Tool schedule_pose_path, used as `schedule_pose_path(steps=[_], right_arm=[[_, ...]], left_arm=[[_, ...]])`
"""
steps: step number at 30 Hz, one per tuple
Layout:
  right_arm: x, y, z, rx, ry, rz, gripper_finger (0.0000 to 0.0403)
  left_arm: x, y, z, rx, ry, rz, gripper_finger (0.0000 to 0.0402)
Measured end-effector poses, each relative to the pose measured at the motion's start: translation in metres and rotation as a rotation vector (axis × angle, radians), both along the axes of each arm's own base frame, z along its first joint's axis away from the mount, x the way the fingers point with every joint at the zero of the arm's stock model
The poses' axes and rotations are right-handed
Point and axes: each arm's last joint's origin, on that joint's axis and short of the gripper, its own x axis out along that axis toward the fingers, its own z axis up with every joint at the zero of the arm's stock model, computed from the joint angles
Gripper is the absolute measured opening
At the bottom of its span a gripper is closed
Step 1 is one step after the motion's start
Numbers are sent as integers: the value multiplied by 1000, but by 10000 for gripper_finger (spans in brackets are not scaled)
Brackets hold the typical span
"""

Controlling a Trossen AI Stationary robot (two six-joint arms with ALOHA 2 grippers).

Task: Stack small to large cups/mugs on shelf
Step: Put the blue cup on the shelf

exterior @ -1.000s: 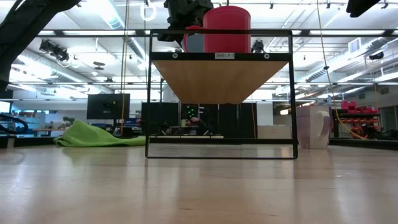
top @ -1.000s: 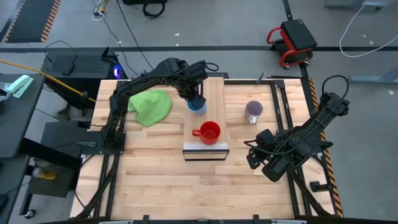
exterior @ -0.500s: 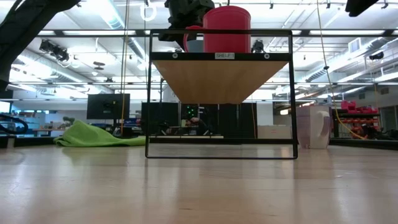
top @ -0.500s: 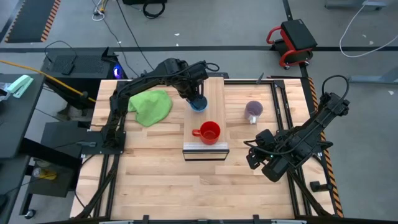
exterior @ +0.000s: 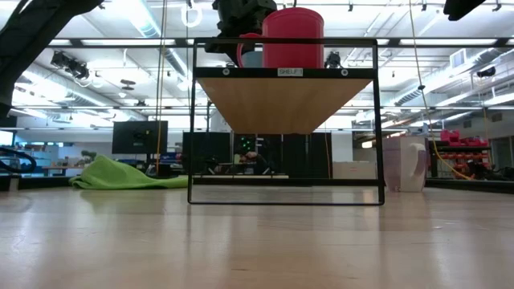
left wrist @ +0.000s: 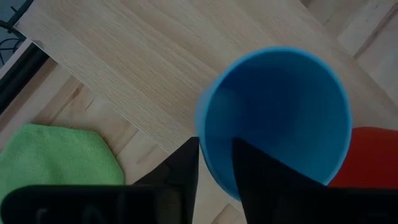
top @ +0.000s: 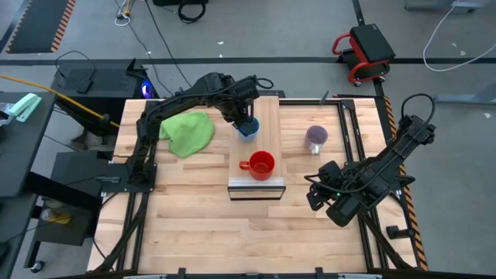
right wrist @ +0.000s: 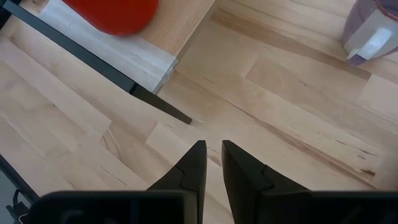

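Right claw (top: 319, 195) sat idle high over the worktop (top: 194, 225), near the front right and right of the shelf's front end; right wrist view showed its fingers (right wrist: 194, 163) nearly together with a thin gap, nothing between them.

Shelf (top: 266, 186) ran front to back down the middle of the worktop; low view showed it raised on a thin black frame (exterior: 193, 120), with the metal front edge facing the camera.

Red mug (top: 262, 164) stood upright on the shelf near the front end, handle pointing toward the left arm's side. In the low view it sat right above the front edge (exterior: 292, 36).

Purple-grey mug (top: 316, 138) stood on the worktop right of the shelf, apart from it, well clear of both claws. Also seen in the right wrist view (right wrist: 373, 28) and low view (exterior: 405, 163).

Blue cup (top: 247, 129) was farther back on the shelf, behind the red mug and apart from it, upright and mouth up. Left claw (top: 245, 124) was on it: left wrist view showed one finger (left wrist: 185, 168) outside the wall and the other inside the cup (left wrist: 277, 112), opened around the rim. Could not tell whether the cup base rested on the shelf or was just above it.

Green cloth (top: 188, 132) lay crumpled on the worktop left of the shelf, beside the left arm.
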Motion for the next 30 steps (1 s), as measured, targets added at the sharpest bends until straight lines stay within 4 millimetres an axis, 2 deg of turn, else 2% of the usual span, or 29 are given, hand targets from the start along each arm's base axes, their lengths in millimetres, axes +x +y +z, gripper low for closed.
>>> schedule_pose_path(steps=[14, 30], right_arm=[[1, 0, 1, -13, -23, -5, 57], [1, 0, 1, -15, -21, -1, 57]], left_arm=[[0, 0, 0, -7, -4, 3, 136], [0, 1, 3, -4, -29, 16, 153]])
